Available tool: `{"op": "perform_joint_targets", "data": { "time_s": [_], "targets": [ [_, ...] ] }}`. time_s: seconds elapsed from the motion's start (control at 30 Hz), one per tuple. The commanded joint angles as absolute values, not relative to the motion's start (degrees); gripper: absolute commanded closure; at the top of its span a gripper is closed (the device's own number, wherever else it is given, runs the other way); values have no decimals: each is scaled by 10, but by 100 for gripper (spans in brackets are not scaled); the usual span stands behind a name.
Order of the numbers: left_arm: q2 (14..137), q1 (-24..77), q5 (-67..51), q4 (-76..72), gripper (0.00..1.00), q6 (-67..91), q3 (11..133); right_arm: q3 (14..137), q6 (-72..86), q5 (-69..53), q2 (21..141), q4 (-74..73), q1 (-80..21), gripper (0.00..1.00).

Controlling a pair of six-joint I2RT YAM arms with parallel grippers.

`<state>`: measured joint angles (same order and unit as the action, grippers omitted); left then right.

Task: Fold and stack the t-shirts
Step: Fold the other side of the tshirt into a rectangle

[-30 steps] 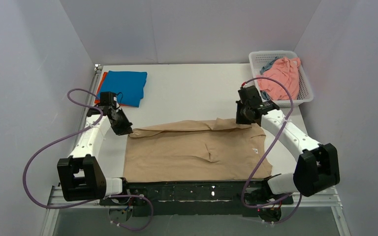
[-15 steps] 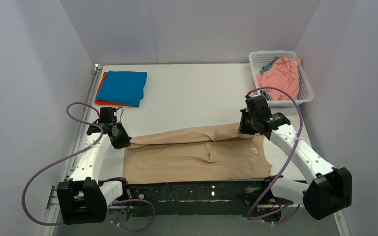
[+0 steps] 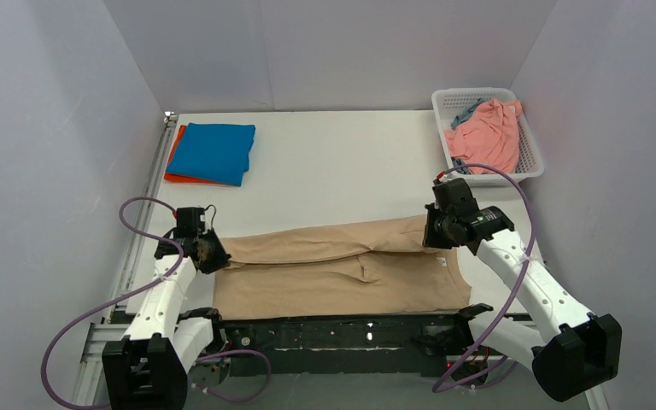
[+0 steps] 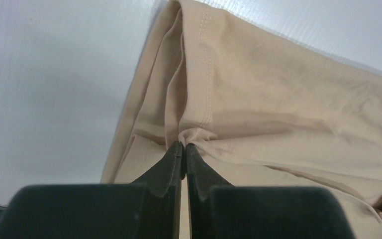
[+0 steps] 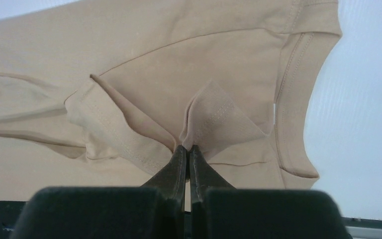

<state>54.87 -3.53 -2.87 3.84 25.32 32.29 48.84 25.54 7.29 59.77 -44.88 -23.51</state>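
The beige-tan t-shirt (image 3: 342, 273) lies spread across the near part of the table, its far edge lifted and folded toward me. My left gripper (image 3: 215, 254) is shut on the shirt's left corner (image 4: 194, 137). My right gripper (image 3: 432, 237) is shut on the shirt's right side near the collar (image 5: 214, 122). A folded bright blue t-shirt (image 3: 213, 152) lies on a folded orange-red t-shirt (image 3: 173, 161) at the far left. A salmon pink t-shirt (image 3: 485, 135) and a grey-blue t-shirt (image 3: 465, 113) lie bunched in the basket.
A white mesh basket (image 3: 525, 171) stands at the far right corner. A black strip (image 3: 342, 329) runs along the table's near edge between the arm bases. Grey walls close in the table on three sides.
Both grippers have drawn the shirt's far edge toward the near side, so the folded band now lies lower over the shirt's body. Both arms have pulled back.
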Motion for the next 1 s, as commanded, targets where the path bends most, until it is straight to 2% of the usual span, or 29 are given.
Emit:
{"op": "perform_joint_targets", "data": {
  "time_s": [0.0, 0.17, 0.27, 0.3, 0.37, 0.4, 0.43, 0.5, 0.57, 0.6, 0.7, 0.8, 0.97],
  "targets": [
    [527, -34, -8, 65, 100, 248, 302, 484, 261, 91, 574, -487, -236, 99],
    [527, -34, -18, 54, 100, 258, 284, 457, 279, 48, 572, -468, -236, 99],
    [535, -34, -8, 59, 93, 269, 282, 441, 311, 51, 580, -483, -236, 99],
    [536, -35, -8, 63, 86, 272, 283, 431, 322, 48, 579, -487, -236, 97],
    [536, -35, -8, 65, 77, 283, 281, 412, 351, 26, 572, -498, -236, 86],
    [533, -34, 9, 70, 68, 291, 284, 401, 366, 8, 562, -508, -236, 82],
    [529, -35, 21, 79, 54, 299, 290, 386, 389, -29, 548, -528, -236, 72],
    [519, -34, 44, 102, 43, 312, 308, 359, 419, -77, 504, -572, -237, 57],
    [512, -34, 67, 141, 9, 328, 341, 347, 447, -138, 451, -612, -237, 44],
    [510, -34, 76, 156, 3, 336, 359, 348, 457, -150, 425, -631, -237, 42],
    [509, -34, 86, 199, 2, 356, 416, 381, 473, -133, 354, -651, -237, 30],
    [513, -35, 76, 214, 2, 388, 445, 416, 473, -77, 336, -624, -236, 18],
    [593, -34, -69, 201, 2, 395, 500, 428, 489, -45, 406, -551, -236, 13]
  ]
}}
